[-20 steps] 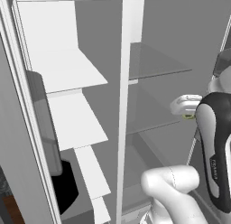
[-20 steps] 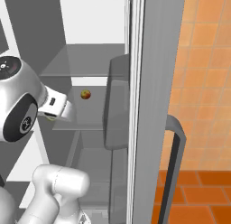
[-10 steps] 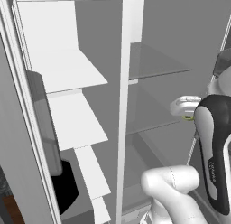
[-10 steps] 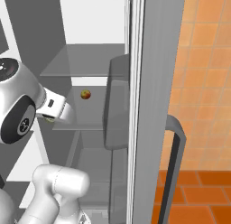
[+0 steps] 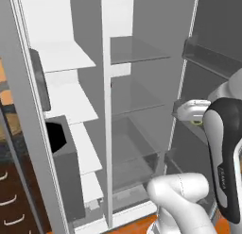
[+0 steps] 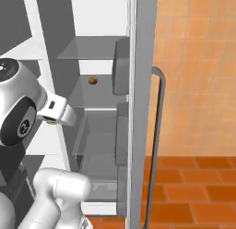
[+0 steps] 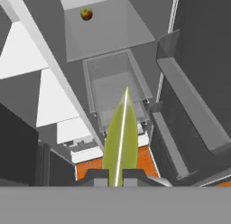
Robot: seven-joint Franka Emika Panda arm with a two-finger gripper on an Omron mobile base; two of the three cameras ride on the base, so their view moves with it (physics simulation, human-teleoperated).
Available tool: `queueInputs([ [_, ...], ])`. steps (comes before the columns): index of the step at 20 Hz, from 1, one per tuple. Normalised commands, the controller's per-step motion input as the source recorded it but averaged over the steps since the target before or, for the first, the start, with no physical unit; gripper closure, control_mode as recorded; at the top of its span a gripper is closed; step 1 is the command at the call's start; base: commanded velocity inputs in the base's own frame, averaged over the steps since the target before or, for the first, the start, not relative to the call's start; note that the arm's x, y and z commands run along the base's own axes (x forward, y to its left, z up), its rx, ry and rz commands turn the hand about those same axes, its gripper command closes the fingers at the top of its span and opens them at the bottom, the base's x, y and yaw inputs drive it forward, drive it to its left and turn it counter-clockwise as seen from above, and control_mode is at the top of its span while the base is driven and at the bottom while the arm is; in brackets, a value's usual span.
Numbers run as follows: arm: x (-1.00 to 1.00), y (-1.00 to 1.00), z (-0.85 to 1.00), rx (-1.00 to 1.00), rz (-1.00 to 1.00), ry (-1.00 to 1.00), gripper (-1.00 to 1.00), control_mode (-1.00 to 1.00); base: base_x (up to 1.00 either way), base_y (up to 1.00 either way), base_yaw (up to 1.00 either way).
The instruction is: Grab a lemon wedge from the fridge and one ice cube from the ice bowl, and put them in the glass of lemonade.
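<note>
A slim yellow-green lemon wedge [image 7: 121,137] stands on edge between my gripper's [image 7: 116,175] two dark tips, which are shut on it. From the left base view my gripper [image 5: 194,121] hangs in front of the open fridge [image 5: 106,110], by its right door. The right base view shows the gripper [image 6: 51,122] left of the glass shelves, a bit of yellow-green under the hand. The ice bowl and the glass of lemonade are out of view.
A small round red-yellow fruit [image 6: 92,80] lies on a middle glass shelf [image 7: 108,33]. A clear drawer [image 7: 115,90] sits below it. The open right door [image 6: 140,108] with its bins [image 7: 189,105] stands close beside the hand. Orange floor tiles [image 6: 193,186] lie below the tiled wall.
The whole picture has shifted in both base views and the fridge looks a little farther off, so the base has moved. The gripper stays shut on the lemon wedge.
</note>
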Motion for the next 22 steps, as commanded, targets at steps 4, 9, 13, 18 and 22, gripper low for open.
queueInputs([
  [4, 0.00, 0.00, 0.00, 0.00, 0.00, 0.00, 1.00, 1.00, -0.70, 0.00, 0.62],
  [9, 0.00, 0.00, 0.00, 0.00, 0.00, 0.00, 1.00, 1.00, 0.00, 0.00, 1.00],
  [13, 0.00, 0.00, 0.00, 0.00, 0.00, 0.00, 1.00, 1.00, 0.00, 0.01, 1.00],
  [18, 0.00, 0.00, 0.00, 0.00, 0.00, 0.00, 1.00, 1.00, -0.16, 0.22, 0.95],
  [22, 0.00, 0.00, 0.00, 0.00, 0.00, 0.00, 1.00, 1.00, -0.30, 0.52, 0.85],
])
